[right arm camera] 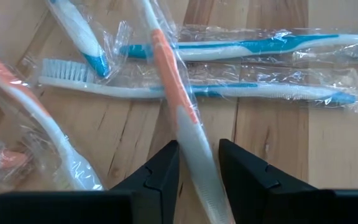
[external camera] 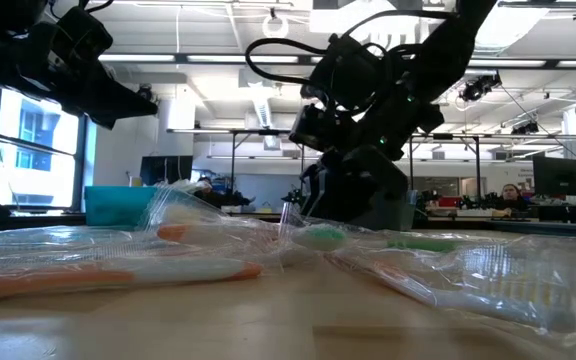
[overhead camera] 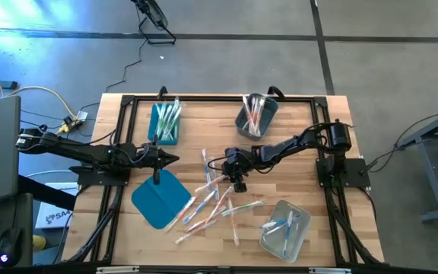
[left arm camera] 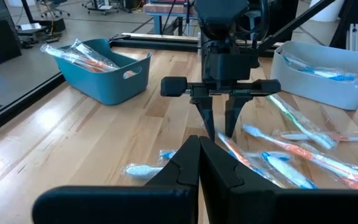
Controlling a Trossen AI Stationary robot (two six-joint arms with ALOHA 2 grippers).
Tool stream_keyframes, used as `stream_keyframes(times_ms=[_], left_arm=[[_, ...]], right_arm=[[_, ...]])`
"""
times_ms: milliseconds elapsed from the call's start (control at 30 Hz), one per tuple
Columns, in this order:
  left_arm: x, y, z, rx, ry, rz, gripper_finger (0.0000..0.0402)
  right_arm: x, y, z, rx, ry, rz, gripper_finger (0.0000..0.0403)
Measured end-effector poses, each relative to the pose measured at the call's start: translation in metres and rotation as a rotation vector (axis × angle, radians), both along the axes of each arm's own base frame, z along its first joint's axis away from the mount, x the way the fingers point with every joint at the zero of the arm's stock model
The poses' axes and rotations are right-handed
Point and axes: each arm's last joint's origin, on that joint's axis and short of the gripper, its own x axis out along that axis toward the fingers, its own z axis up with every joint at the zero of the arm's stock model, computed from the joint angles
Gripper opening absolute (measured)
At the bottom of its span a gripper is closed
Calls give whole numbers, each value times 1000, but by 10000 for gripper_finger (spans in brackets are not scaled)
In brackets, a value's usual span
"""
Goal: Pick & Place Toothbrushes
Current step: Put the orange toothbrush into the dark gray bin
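Toothbrushes [overhead camera: 166, 120] fill teal bin [overhead camera: 155, 133]; right gripper [right arm camera: 197, 171] jaws straddle orange toothbrush [right arm camera: 178, 118]; left gripper [left arm camera: 199, 165] jaws closed.

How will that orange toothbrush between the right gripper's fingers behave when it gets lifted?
The orange toothbrush looks thin and rigid, so it probably stays straight and weighs little. Its clear wrapper looks glossy and loose, so it may slip in the right gripper. It lies across the blue toothbrushes, so lifting it could nudge them.
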Motion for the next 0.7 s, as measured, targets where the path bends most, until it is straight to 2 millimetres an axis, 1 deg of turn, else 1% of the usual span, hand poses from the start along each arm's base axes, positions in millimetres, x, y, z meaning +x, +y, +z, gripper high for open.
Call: stream_keyframes(times_ms=[700], left_arm=[[0, 0, 0, 0, 0, -1, 0]], right_arm=[[0, 0, 0, 1, 7, -1, 100]])
